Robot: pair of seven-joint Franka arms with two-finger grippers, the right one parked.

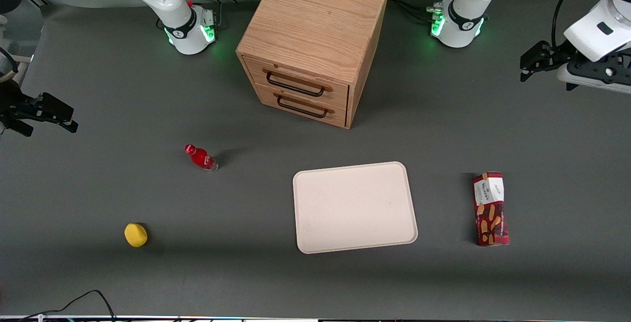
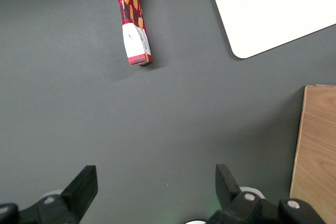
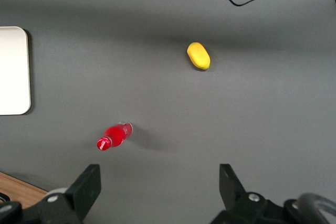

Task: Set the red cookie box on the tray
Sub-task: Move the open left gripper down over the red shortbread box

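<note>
The red cookie box point(image 1: 490, 208) lies flat on the grey table toward the working arm's end, its white label at the end farther from the front camera. It also shows in the left wrist view point(image 2: 131, 17). The cream-white tray point(image 1: 355, 206) lies beside it, bare, nearer the table's middle; one corner shows in the left wrist view point(image 2: 273, 9). My left gripper point(image 1: 525, 70) hangs above the table, farther from the front camera than the box and well apart from it. In the left wrist view the gripper point(image 2: 155, 182) is open and empty, with bare table between its fingers.
A wooden two-drawer cabinet point(image 1: 315, 41) stands farther from the front camera than the tray; its edge shows in the left wrist view point(image 2: 317, 150). A small red bottle point(image 1: 201, 158) and a yellow fruit point(image 1: 135, 234) lie toward the parked arm's end.
</note>
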